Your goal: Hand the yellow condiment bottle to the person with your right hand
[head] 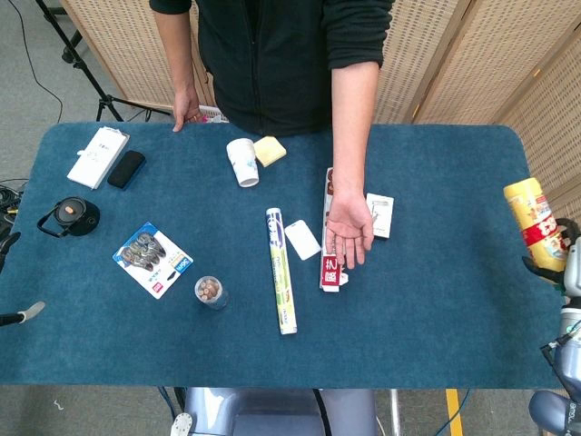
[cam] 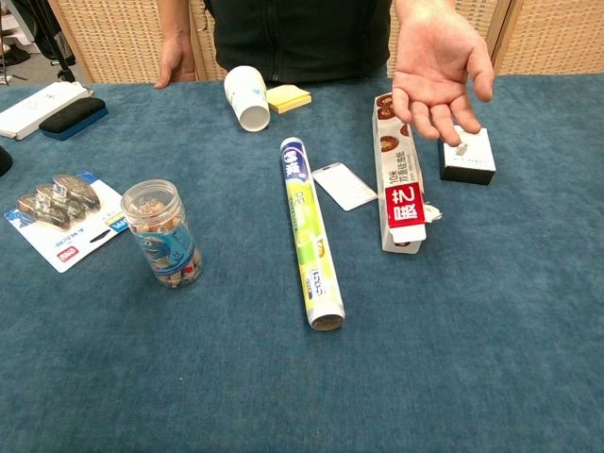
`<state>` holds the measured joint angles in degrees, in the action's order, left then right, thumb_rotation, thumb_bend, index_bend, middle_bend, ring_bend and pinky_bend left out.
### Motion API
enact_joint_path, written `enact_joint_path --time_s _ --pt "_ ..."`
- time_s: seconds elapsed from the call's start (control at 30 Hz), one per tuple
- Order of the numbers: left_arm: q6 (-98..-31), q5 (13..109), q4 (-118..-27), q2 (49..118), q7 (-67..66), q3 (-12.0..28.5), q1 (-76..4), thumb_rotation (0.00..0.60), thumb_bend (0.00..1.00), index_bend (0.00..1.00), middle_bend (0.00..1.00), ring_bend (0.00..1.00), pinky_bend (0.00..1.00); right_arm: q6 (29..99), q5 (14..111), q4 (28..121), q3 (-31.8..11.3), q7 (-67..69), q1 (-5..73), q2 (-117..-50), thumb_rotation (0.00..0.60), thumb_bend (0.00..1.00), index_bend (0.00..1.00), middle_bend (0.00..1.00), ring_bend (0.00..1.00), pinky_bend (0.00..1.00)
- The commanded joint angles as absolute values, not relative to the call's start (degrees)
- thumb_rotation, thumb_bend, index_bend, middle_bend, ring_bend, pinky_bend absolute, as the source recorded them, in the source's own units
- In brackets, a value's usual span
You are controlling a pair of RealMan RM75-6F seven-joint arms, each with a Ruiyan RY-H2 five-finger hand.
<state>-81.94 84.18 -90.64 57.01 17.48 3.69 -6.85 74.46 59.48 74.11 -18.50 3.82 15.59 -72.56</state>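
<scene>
Blue table (head: 436,309), head cam only: right hand (head: 567,263) gripping yellow bottle (head: 531,222), chest cam neither

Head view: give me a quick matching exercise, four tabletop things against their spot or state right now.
Things:
1. yellow condiment bottle
2. paper cup
3. person's open palm
4. black kettle

States:
A. lying on its side beside the yellow sticky notes
B. near the table's left edge
C. gripped in the right hand, lifted off the table at its right edge
D. held out over the red and white box

Pairs: 1-C, 2-A, 3-D, 4-B
</scene>
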Motion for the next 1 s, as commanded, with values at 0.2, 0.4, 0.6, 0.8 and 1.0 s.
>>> enact_joint_path --time_s 0.2,0.4,0.6,0.8,1.0 --pt "-81.6 83.8 -90.7 57.1 17.2 3.8 -7.0 0.600 0.00 0.00 0.00 0.00 0.03 86.9 76.2 68.4 -20.3 21.3 16.7 -73.9 0.600 0.85 0.64 0.73 0.69 0.71" --pt "-81.9 83.2 -91.1 56.6 16.7 4.2 -7.0 0.600 0.00 0.00 0.00 0.00 0.03 89.0 85.8 73.8 -17.6 17.0 19.9 -72.4 0.600 0.85 0.64 0.73 0.69 0.71" --pt "-81.5 83.3 -91.7 56.3 16.6 4.4 -7.3 0.600 0.00 0.00 0.00 0.00 0.03 85.6 91.1 83.1 -15.2 5.8 23.3 -70.4 0.600 0.85 0.64 0.73 0.69 0.71" --pt "-81.2 83.3 -91.6 56.2 17.1 4.4 -7.4 0.600 0.00 0.00 0.00 0.00 0.03 80.2 93.2 90.2 -14.1 -6.8 27.1 -70.9 0.600 0.85 0.64 0.73 0.69 0.71" --pt "-81.1 83.2 -91.3 55.9 17.7 4.3 -7.4 0.600 0.00 0.00 0.00 0.00 0.03 72.1 88.4 95.9 -13.9 -24.7 30.7 -74.5 0.600 0.85 0.64 0.73 0.69 0.71"
